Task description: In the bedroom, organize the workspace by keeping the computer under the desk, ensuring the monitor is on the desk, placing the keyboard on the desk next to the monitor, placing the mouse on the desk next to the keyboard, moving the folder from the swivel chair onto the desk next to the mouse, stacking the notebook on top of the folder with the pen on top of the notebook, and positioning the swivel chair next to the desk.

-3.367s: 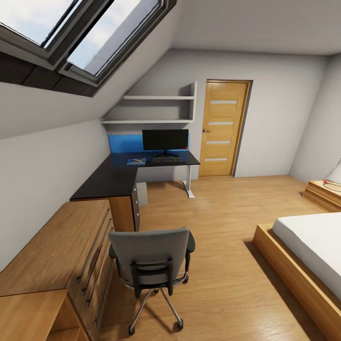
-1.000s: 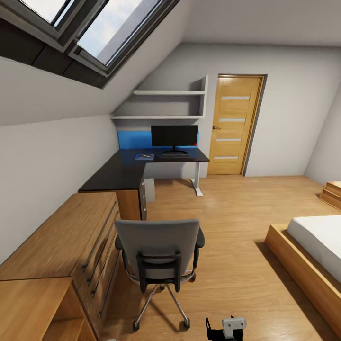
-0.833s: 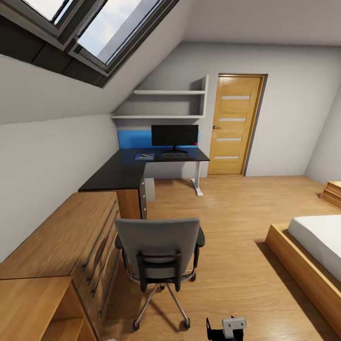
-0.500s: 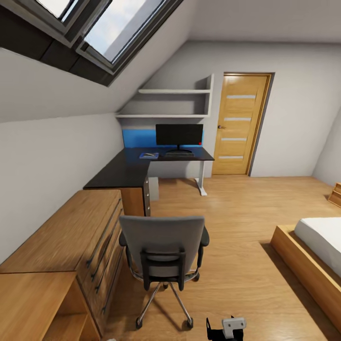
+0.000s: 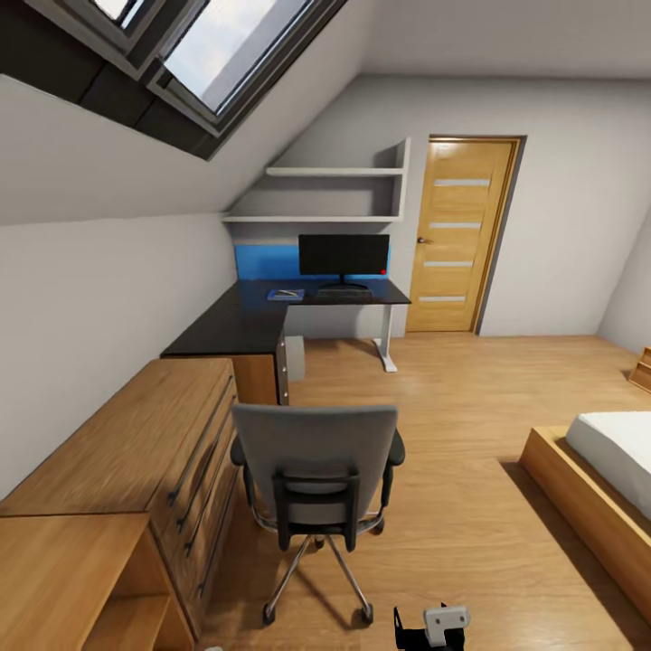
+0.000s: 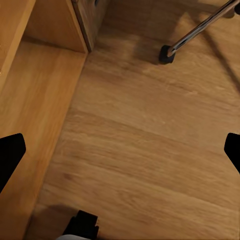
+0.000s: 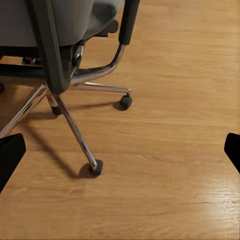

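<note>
While both hands [image 6: 120,150] [image 7: 120,150] hang spread wide over floor [image 7: 175,150], swivel chair [image 5: 315,470] just ahead.

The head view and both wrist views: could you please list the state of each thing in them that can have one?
swivel chair: upright on the floor beside the dresser, away from the desk, back toward the camera.
door: closed.
monitor: upright on the desk, screen dark.
folder: flat on the desk, left of the keyboard.
dresser drawers: shut.
left gripper: open, empty.
right gripper: open, empty.
</note>
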